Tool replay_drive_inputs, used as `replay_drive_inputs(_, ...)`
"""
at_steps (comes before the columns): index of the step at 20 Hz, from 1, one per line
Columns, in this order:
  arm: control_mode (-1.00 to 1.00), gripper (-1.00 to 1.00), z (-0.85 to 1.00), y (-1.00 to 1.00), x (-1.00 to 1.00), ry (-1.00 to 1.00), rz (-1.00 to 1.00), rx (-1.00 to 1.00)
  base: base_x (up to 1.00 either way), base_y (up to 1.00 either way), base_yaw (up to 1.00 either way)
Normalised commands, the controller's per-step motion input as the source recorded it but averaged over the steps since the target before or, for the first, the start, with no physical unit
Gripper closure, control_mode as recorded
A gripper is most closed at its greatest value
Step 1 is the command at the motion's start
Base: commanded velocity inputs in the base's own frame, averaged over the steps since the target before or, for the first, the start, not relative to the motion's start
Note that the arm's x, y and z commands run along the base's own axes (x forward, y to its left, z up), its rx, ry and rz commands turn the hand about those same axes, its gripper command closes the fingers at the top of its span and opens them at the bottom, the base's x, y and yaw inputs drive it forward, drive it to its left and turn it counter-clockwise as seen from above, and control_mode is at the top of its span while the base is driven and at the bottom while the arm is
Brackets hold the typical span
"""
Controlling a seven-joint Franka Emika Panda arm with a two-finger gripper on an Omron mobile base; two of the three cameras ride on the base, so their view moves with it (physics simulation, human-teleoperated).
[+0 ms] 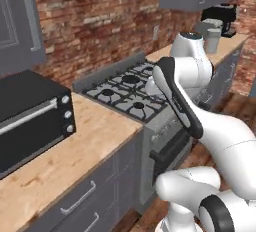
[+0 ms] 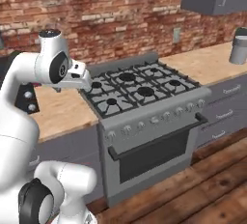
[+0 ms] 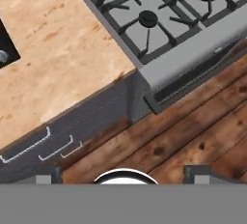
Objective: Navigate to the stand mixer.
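Stove (image 2: 140, 90) sits ahead of the gripper (image 3: 123, 174), whose tips stand apart, holding nothing, over floorboards. Mixer's hard to spot; perhaps that grey thing (image 2: 240, 45) far along the counter (image 2: 207, 66). I'd say most of the drive remains.

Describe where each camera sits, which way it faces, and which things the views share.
Left base view: behind the arm on its left, facing the brick-backed wooden counter; black oven box with bar handle left, white arm lower right.
Right base view: behind-right, facing the grey gas stove with black burner grates; arm lower left, a grey cylindrical appliance far right.
Hand view: on the hand, looking down at the counter edge, stove front and wooden plank floor; dark tool tips at the bottom, apart.
Shared: stove and counter.
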Motion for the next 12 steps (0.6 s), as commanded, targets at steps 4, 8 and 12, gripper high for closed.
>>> replay_drive_inputs(4,1.00,-1.00,0.00,0.00,0.00,0.00,0.00,0.00,0.00,-0.04,-0.91)
replay_drive_inputs(8,1.00,-1.00,0.00,0.00,0.00,0.00,0.00,0.00,0.00,-0.01,-0.93)
replay_drive_inputs(12,1.00,-1.00,0.00,0.00,0.00,0.00,0.00,0.00,0.00,-0.08,-0.87)
